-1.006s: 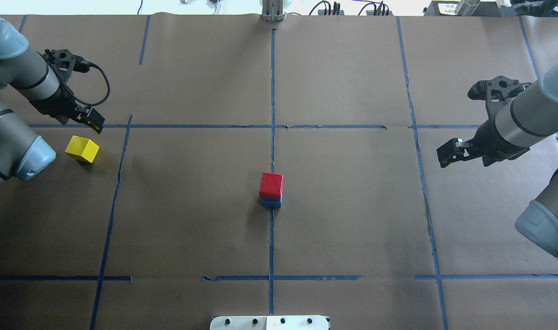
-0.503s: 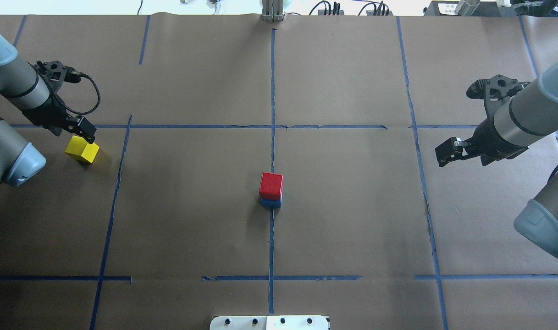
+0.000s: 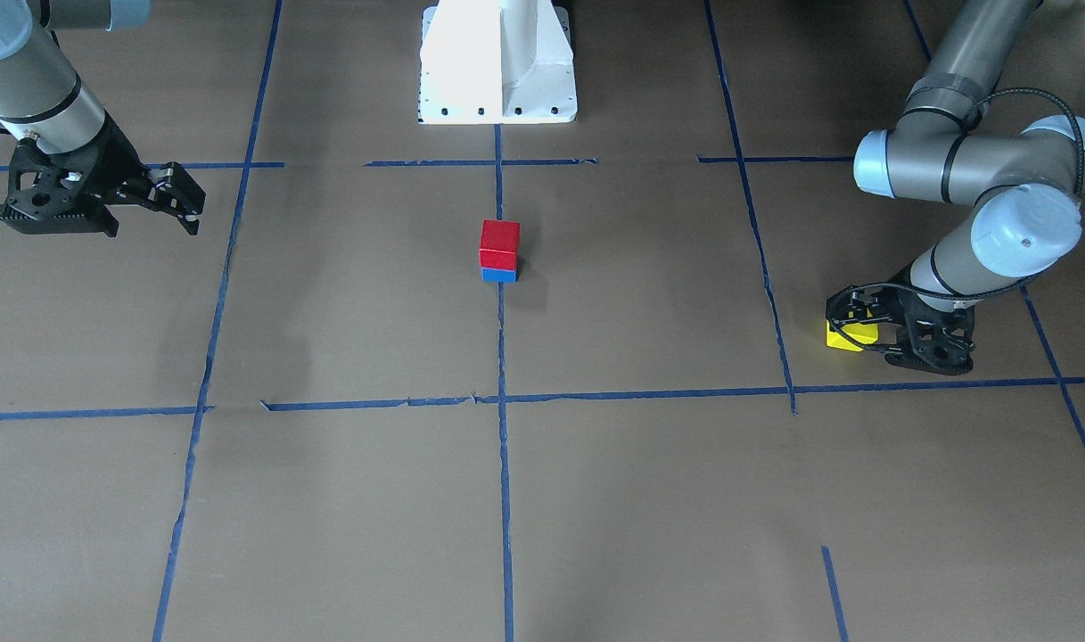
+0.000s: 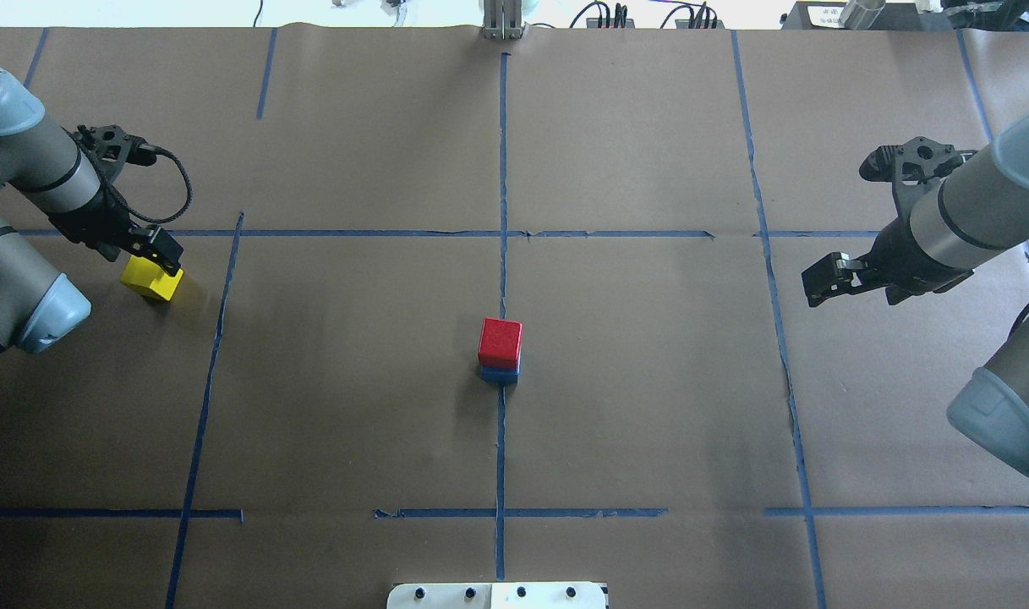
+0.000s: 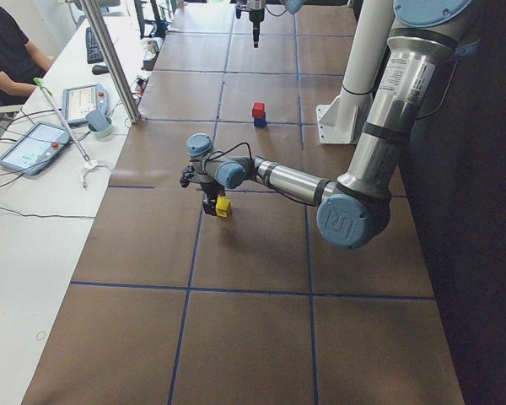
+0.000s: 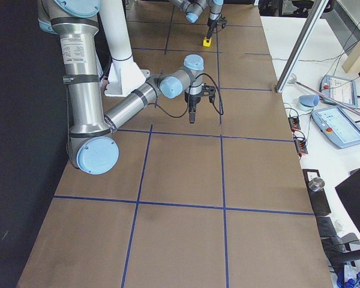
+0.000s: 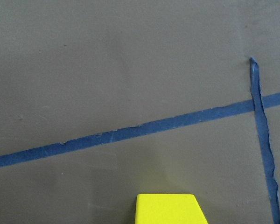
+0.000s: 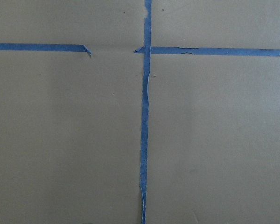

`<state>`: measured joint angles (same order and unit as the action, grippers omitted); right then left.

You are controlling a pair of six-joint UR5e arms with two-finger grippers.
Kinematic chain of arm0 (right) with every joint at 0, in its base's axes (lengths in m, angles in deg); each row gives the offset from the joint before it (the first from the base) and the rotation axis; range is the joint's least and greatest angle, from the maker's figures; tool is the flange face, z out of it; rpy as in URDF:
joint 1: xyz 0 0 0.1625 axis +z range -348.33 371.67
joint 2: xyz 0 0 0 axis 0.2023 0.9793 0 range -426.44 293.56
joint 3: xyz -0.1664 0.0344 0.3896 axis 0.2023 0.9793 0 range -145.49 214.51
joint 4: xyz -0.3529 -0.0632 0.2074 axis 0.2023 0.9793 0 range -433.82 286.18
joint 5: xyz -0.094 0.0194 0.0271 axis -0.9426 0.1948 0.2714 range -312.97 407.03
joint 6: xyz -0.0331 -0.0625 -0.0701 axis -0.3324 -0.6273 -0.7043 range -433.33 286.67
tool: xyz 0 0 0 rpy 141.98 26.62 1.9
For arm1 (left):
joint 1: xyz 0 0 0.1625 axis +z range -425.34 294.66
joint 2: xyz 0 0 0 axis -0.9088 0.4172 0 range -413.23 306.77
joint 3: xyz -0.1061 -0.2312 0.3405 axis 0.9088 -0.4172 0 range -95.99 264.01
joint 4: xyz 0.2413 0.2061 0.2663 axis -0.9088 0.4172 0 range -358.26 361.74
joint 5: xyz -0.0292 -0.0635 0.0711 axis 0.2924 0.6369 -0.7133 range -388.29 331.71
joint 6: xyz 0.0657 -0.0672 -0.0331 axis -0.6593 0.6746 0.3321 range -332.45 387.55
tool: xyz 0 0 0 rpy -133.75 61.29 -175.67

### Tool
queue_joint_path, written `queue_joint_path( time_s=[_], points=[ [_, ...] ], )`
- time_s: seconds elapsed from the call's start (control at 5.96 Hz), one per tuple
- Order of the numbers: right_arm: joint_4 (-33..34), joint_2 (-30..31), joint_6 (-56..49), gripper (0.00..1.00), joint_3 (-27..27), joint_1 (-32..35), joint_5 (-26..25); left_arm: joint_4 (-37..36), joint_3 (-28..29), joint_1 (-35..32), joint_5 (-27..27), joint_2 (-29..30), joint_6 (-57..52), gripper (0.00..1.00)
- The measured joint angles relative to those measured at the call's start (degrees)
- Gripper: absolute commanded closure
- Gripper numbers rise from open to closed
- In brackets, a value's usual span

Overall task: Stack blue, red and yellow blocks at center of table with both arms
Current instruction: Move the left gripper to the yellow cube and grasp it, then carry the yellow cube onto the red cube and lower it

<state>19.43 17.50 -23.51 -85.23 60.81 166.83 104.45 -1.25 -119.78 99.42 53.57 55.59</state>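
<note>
A red block (image 4: 500, 341) sits on a blue block (image 4: 499, 373) at the table's centre; the stack also shows in the front view, red (image 3: 499, 243) on blue (image 3: 499, 275). The yellow block (image 4: 152, 281) lies on the table at the far left. My left gripper (image 4: 161, 258) is down over it, open, with its fingers on either side of the block (image 3: 850, 334). The left wrist view shows only the block's top (image 7: 170, 209) at its lower edge. My right gripper (image 4: 818, 283) is open and empty, above the table at the right (image 3: 185, 203).
Blue tape lines (image 4: 502, 233) divide the brown paper table cover into squares. The white robot base (image 3: 497, 62) stands at the near middle edge. Tablets (image 5: 34, 143) and a metal pole (image 5: 118, 67) stand on the side bench beyond the table's far edge.
My left gripper has moved down and toward me from beyond the yellow block until it stands over it. The right gripper has barely shifted. The stack has not moved.
</note>
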Motion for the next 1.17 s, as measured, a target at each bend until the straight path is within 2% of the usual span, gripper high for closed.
queue_joint_path(
  time_s=[0.17,0.5,0.67,0.84,1.17],
  points=[
    [0.0,-0.04,0.03,0.0,-0.03,-0.01,0.0,0.4,0.32,1.1,0.0,0.04,0.05,0.99],
    [0.0,-0.15,0.18,0.0,-0.05,-0.01,0.0,0.98,-0.68,1.87,0.0,0.24,0.49,1.0],
    [-0.03,-0.21,0.21,0.0,-0.18,-0.01,0.0,-0.59,-3.92,1.94,0.52,2.11,3.84,1.0],
    [-0.04,-0.25,0.12,0.0,-0.39,0.3,0.02,-4.6,-7.8,2.64,1.4,6.9,10.48,1.0],
    [-0.01,-0.09,-0.41,0.0,-0.55,2.48,0.66,-11.41,-12.19,9.01,1.62,17.83,25.44,1.0]
  ],
)
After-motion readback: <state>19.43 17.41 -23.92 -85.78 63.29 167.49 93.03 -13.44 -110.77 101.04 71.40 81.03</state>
